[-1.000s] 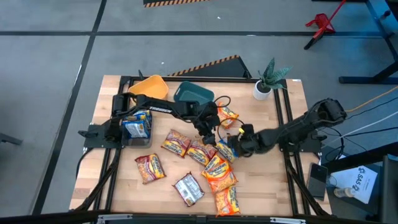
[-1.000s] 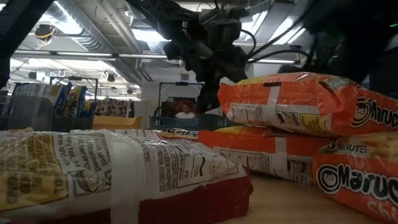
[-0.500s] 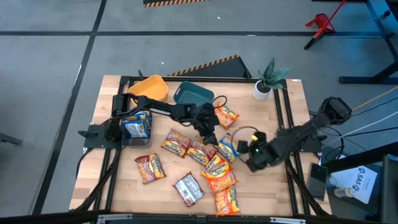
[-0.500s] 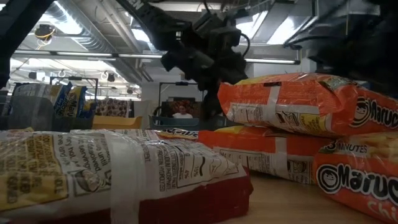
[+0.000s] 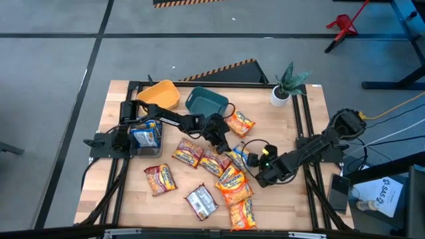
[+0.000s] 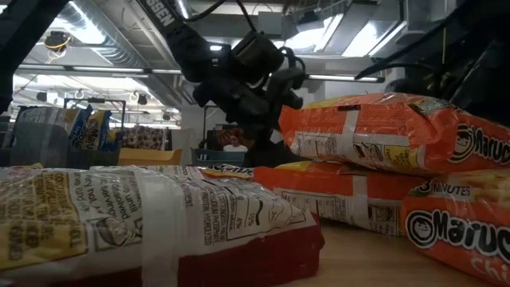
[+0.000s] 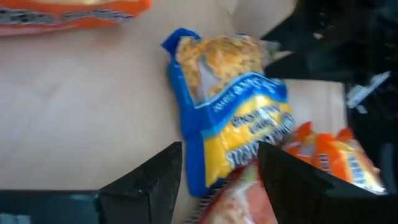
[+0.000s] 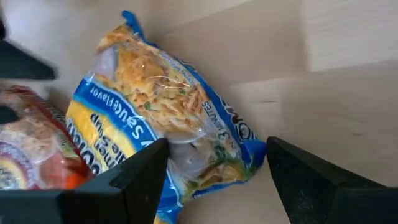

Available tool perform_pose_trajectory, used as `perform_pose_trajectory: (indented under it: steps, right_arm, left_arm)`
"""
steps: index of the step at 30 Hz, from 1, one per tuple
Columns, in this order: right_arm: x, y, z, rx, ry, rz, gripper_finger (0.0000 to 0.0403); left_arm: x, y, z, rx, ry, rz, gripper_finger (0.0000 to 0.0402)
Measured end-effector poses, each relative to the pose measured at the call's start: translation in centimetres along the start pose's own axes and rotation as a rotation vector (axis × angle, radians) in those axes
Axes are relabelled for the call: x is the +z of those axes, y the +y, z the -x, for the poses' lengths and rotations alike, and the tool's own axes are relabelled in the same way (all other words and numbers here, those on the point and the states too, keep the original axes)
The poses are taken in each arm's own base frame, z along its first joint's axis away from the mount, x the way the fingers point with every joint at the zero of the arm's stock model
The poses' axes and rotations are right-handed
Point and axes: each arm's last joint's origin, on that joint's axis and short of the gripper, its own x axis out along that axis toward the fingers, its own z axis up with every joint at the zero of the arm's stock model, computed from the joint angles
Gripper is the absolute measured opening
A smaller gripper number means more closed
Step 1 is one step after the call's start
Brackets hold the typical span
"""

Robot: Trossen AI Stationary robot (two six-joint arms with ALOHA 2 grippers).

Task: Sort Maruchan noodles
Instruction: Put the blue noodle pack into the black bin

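Observation:
Several Maruchan noodles packets, orange, red and blue, lie scattered on the wooden table (image 5: 305,199). A blue packet (image 5: 240,158) lies flat in the middle, next to a heap of orange ones (image 5: 232,182). My left gripper (image 5: 223,147) hangs open just left of the blue packet (image 7: 230,118), slanting down, its fingers on either side of the packet's near end. My right gripper (image 5: 255,172) stands open at the packet's right, the packet's corner (image 8: 211,168) between its fingers. Whether either finger touches the blue packet I cannot tell.
A yellow bin (image 5: 159,94) and a teal bin (image 5: 206,101) stand at the far edge. A dark bin (image 5: 146,136) at the left holds blue packets. A potted plant (image 5: 287,86) is at the far right. Red packets (image 5: 159,178) lie near the front.
My left gripper has sunk toward the blue packet and tipped further down. My right gripper has swung toward the table's near edge and rolled about its own line, staying beside the blue packet. No packet has moved.

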Motion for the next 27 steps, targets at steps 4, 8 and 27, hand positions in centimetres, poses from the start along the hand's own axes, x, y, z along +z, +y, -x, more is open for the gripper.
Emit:
perform_pose_trajectory:
  steps: [4,8,27]
  right_arm:
    - [0.4,0.6,-0.6,0.005,-0.008,0.023,0.0259]
    - [0.9,1.3,-1.1,0.015,-0.007,0.059,0.0259]
    - [4.8,4.6,-3.7,0.045,0.052,0.27,0.0259]
  left_arm:
    - [-0.3,0.8,0.1,0.032,-0.009,0.002,0.0228]
    - [-1.1,1.8,0.3,0.059,0.012,0.054,0.0254]
    - [-1.5,2.7,-1.2,-0.065,0.036,0.155,0.0266]
